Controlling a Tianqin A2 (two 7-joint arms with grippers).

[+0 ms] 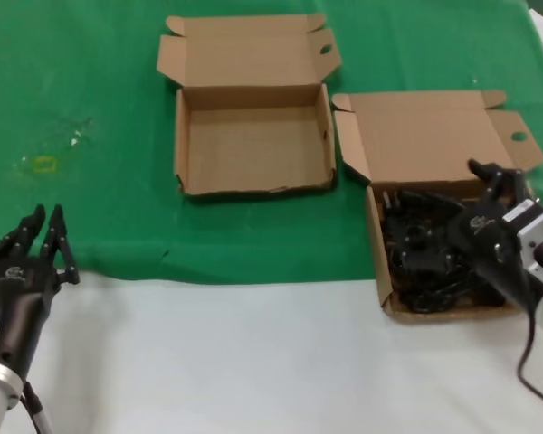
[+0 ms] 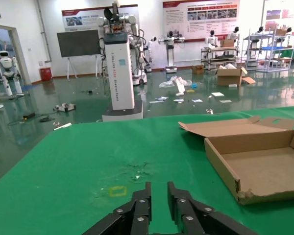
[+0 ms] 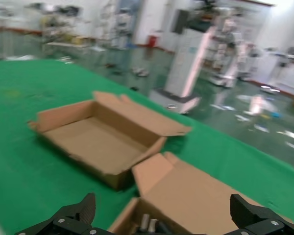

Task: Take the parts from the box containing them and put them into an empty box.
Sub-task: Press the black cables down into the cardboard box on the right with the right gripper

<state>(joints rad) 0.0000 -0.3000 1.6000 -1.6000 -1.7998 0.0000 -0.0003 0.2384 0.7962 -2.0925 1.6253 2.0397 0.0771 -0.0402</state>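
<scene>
The empty box [image 1: 253, 145] lies open on the green cloth at the centre back; it also shows in the left wrist view [image 2: 264, 166] and the right wrist view [image 3: 93, 137]. To its right is the box containing the parts [image 1: 425, 127], lid folded back, filled with black power cords [image 1: 425, 249]. My right gripper [image 1: 500, 176] hovers over that box's right side, open wide and empty. In the right wrist view the right gripper [image 3: 162, 205] spans the lid [image 3: 201, 196], with plug ends [image 3: 149, 224] just below. My left gripper [image 1: 45, 221] rests at the front left, empty, with a narrow gap between its fingers [image 2: 143, 205].
A green cloth [image 1: 90, 81] covers the back of the table and a bare white surface [image 1: 253, 362] the front. A small yellow mark [image 1: 43, 164] and some scuffs sit on the cloth at the left. The two boxes nearly touch.
</scene>
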